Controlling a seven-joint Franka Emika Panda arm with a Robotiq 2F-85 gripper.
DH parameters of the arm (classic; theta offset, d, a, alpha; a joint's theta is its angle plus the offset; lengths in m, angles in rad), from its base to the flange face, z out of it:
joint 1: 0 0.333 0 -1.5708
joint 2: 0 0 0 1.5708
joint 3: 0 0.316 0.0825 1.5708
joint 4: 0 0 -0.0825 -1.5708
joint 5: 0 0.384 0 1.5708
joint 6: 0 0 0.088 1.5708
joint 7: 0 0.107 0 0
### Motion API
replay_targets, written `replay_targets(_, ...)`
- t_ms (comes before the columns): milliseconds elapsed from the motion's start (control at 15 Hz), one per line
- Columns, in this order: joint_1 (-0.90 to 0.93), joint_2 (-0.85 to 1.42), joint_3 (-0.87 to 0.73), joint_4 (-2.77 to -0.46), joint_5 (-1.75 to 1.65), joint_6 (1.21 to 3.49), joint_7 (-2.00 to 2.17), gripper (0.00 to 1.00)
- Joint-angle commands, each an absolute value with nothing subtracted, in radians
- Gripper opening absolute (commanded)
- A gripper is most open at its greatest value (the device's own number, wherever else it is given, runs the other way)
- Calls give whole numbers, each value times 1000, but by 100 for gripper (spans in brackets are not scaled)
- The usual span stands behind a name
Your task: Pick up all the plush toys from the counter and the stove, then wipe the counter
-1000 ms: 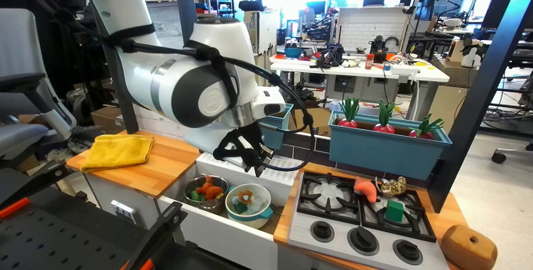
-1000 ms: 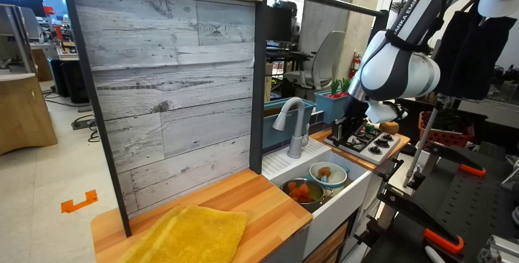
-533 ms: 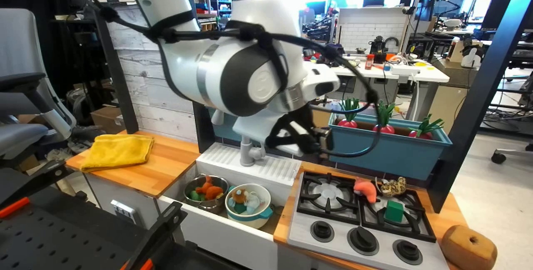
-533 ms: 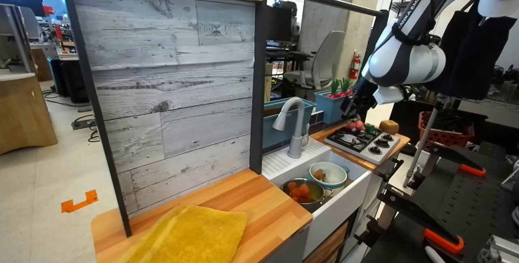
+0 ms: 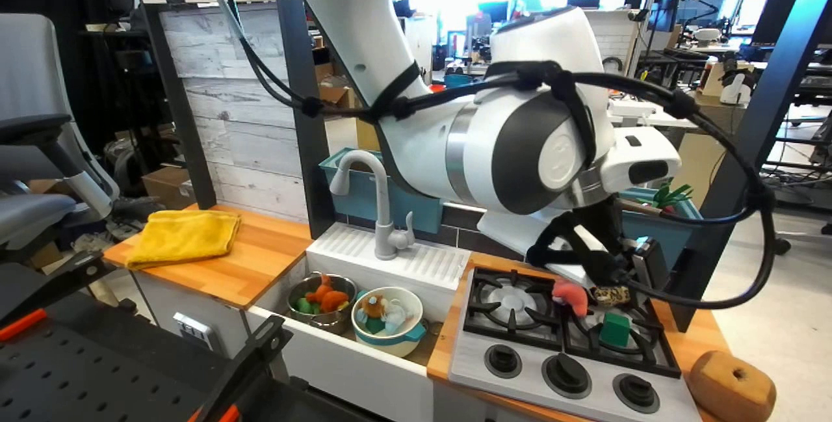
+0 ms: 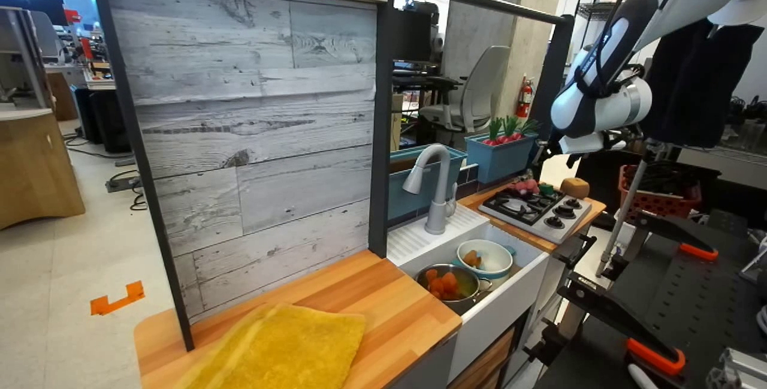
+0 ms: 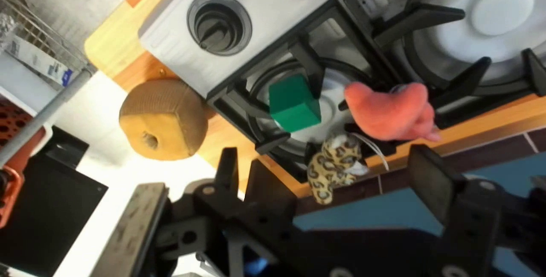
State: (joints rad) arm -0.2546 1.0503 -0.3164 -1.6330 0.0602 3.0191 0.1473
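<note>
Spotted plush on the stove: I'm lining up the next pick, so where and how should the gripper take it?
Probably across the middle of the spotted plush, coming from above: its elongated body should let the open gripper pinch either side, while the coral plush sits beside it and the blue planter behind, crowding a sideways approach.

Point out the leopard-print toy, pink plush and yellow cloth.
Leopard-print toy [image 7: 328, 164]: wrist view, on its spotted body.
Pink plush [image 7: 387, 115]: wrist view, on the middle of its body.
Yellow cloth [image 5: 185, 237]: in an exterior view, on its upper face.
</note>
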Motion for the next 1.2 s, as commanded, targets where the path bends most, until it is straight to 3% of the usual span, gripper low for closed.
replay_targets(0, -254, 1195, -312, -1436, 117, 2932, 244, 98)
replay_targets(267, -274, 1281, -255, -1329, 142, 2966, 285, 87)
replay_targets(400, -267, 1317, -256, -1287, 144, 2959, 296, 63)
replay_targets(467, -264, 1330, -261, -1268, 142, 2945, 299, 62)
replay_targets(733, -272, 1325, -264, -1256, 142, 2914, 299, 33)
replay_targets(1000, -289, 1210, -201, -1382, 114, 2891, 244, 3)
replay_targets(1133, -301, 1094, -146, -1524, 89, 2864, 143, 5)
